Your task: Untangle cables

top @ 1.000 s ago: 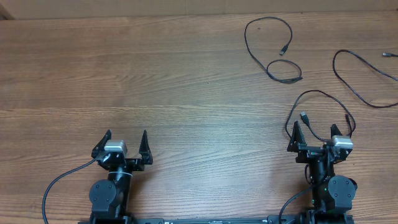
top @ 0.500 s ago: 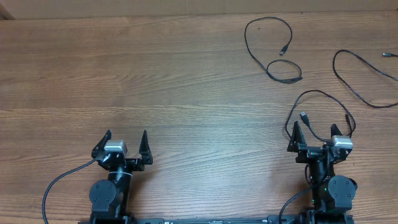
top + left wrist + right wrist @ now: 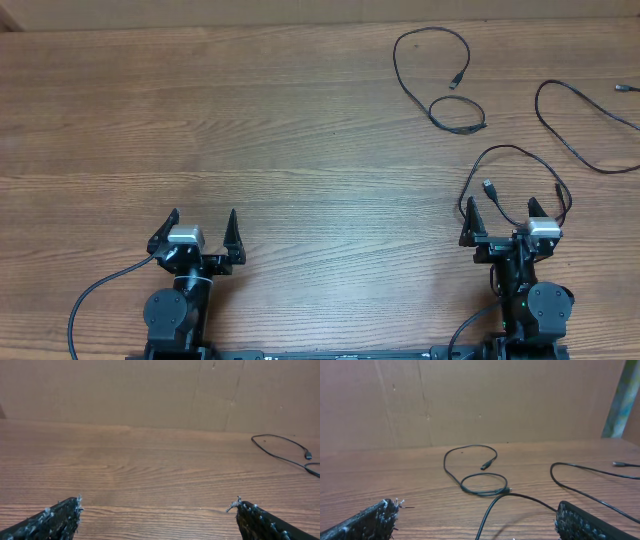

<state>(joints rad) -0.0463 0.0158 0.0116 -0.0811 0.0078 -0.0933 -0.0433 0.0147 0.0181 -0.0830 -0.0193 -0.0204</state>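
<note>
3 cables lie apart on the table point(image 3: 300, 120), right side: a looped cable point(image 3: 440, 75) far back, a long cable point(image 3: 580, 125) at the right edge, a near cable point(image 3: 515, 160) arching just ahead of the right gripper point(image 3: 505, 215). Left gripper point(image 3: 200, 225) sits well away. Both jaws spread, holding nothing. Judged: untangling looks about finished; any next move calls for the right arm to check the near cable's own crossing.

No text, label, brand, number or sign can be read in any view.
</note>
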